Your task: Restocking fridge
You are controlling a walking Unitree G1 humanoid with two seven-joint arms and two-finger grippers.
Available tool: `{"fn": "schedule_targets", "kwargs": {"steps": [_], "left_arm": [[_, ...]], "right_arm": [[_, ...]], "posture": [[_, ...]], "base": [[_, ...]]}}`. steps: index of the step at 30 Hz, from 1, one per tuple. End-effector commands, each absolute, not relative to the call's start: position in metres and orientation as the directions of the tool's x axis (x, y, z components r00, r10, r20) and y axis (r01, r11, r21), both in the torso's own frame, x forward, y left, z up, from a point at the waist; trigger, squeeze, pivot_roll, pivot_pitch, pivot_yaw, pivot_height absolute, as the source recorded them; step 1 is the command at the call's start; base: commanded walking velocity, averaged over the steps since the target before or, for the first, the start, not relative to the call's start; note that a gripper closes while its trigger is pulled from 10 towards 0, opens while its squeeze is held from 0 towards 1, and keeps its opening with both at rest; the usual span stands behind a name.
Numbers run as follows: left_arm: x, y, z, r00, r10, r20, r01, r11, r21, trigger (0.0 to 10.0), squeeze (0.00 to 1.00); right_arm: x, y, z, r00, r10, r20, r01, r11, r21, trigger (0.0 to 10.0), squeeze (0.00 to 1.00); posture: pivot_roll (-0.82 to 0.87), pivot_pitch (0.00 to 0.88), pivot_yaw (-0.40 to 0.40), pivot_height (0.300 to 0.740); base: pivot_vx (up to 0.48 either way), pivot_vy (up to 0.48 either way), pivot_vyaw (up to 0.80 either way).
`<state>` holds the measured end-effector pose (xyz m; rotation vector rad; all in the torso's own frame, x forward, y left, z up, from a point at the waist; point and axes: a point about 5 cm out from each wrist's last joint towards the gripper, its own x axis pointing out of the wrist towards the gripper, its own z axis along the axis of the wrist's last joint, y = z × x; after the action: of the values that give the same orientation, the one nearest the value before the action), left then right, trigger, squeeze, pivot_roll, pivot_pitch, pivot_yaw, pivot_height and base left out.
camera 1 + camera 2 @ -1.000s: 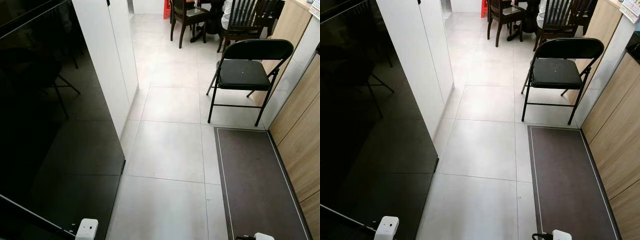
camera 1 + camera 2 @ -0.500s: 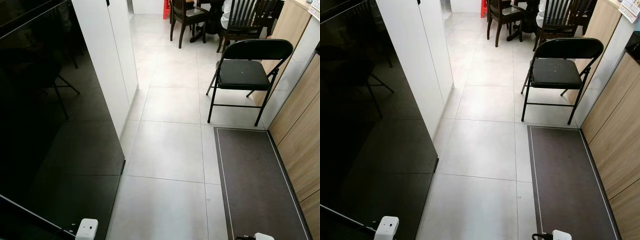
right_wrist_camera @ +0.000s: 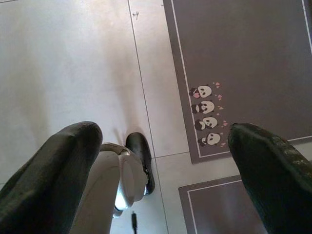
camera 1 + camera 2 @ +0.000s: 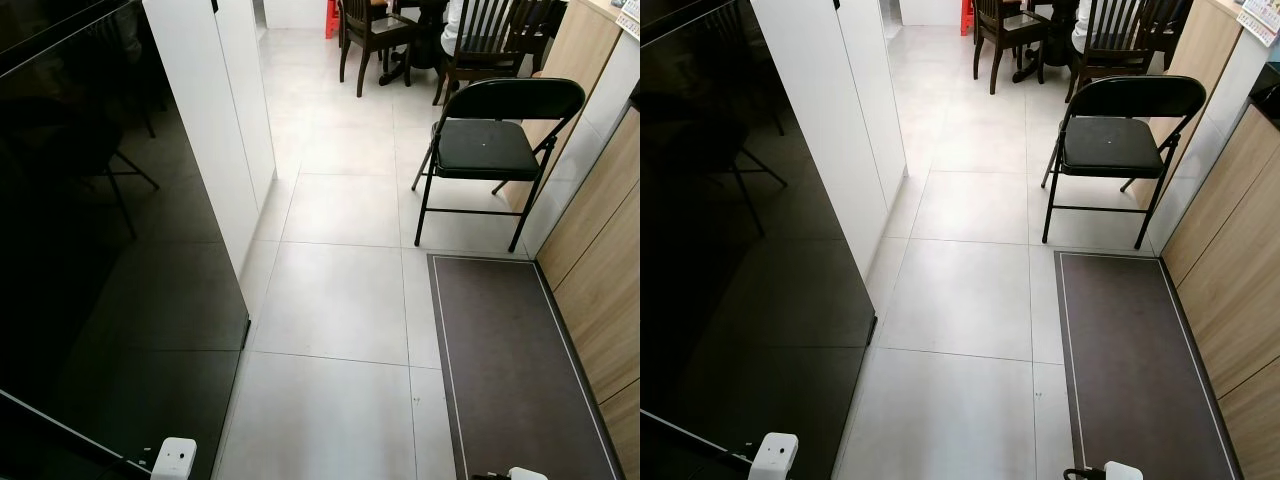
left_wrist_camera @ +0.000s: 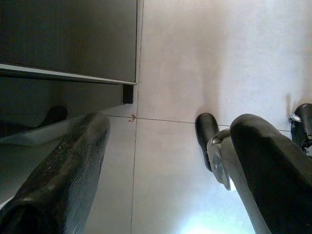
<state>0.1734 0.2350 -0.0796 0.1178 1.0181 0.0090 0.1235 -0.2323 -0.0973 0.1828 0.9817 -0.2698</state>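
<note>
**Robot stood beside black fridge, both grippers empty**

The glossy black fridge (image 4: 110, 250) stood at the robot's left, its door closed, beside a white cabinet (image 4: 215, 120). The left gripper (image 5: 165, 161) hung over the pale tiled floor (image 4: 340, 300) near the fridge's foot, fingers spread and holding nothing. The right gripper (image 3: 161, 161) hung likewise released above a brown panda-print mat (image 3: 243, 63). A black folding chair (image 4: 495, 145) stood ahead, by the wooden cabinets (image 4: 600, 270)

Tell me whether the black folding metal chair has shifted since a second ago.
No. The black folding metal chair stands where it did, its legs just beyond the far edge of the brown floor mat.
</note>
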Motion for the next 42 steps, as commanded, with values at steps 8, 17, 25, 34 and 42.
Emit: {"fn": "schedule_targets", "kwargs": {"steps": [8, 17, 25, 34, 42], "left_arm": [[0.1681, 0.2379, -0.0813, 0.508, 0.069, -0.858, 0.057, 0.992, 0.114, 10.0, 0.00], [0.1681, 0.2379, -0.0813, 0.508, 0.069, -0.858, 0.057, 0.992, 0.114, 10.0, 0.00], [0.1681, 0.2379, -0.0813, 0.508, 0.069, -0.858, 0.057, 0.992, 0.114, 10.0, 0.00], [0.1726, 0.2352, -0.0801, 0.521, 0.063, -0.851, 0.029, 0.995, 0.091, 10.0, 0.00], [0.1758, 0.2323, -0.0793, 0.527, 0.052, -0.848, 0.021, 0.997, 0.074, 10.0, 0.00]], "right_arm": [[0.1198, -0.2298, -0.0989, 0.521, -0.134, -0.843, 0.307, 0.951, 0.038, 10.0, 0.00], [0.1198, -0.2298, -0.0989, 0.521, -0.134, -0.843, 0.307, 0.951, 0.038, 10.0, 0.00], [0.1198, -0.2298, -0.0989, 0.521, -0.134, -0.843, 0.307, 0.951, 0.038, 10.0, 0.00], [0.1224, -0.2305, -0.0981, 0.524, -0.127, -0.842, 0.304, 0.951, 0.046, 10.0, 0.00], [0.1242, -0.2311, -0.0974, 0.527, -0.124, -0.841, 0.305, 0.951, 0.051, 10.0, 0.00]], "posture": [[-0.08, 0.000, 0.058, 0.740], [-0.08, 0.000, 0.058, 0.740], [-0.08, 0.000, 0.058, 0.740], [-0.08, 0.000, 0.050, 0.740], [-0.08, 0.000, 0.050, 0.740]], "base": [[0.000, 0.000, 0.00], [0.000, 0.000, 0.00], [0.000, 0.000, 0.00], [0.000, 0.000, 0.00], [0.000, 0.000, 0.00]]}}
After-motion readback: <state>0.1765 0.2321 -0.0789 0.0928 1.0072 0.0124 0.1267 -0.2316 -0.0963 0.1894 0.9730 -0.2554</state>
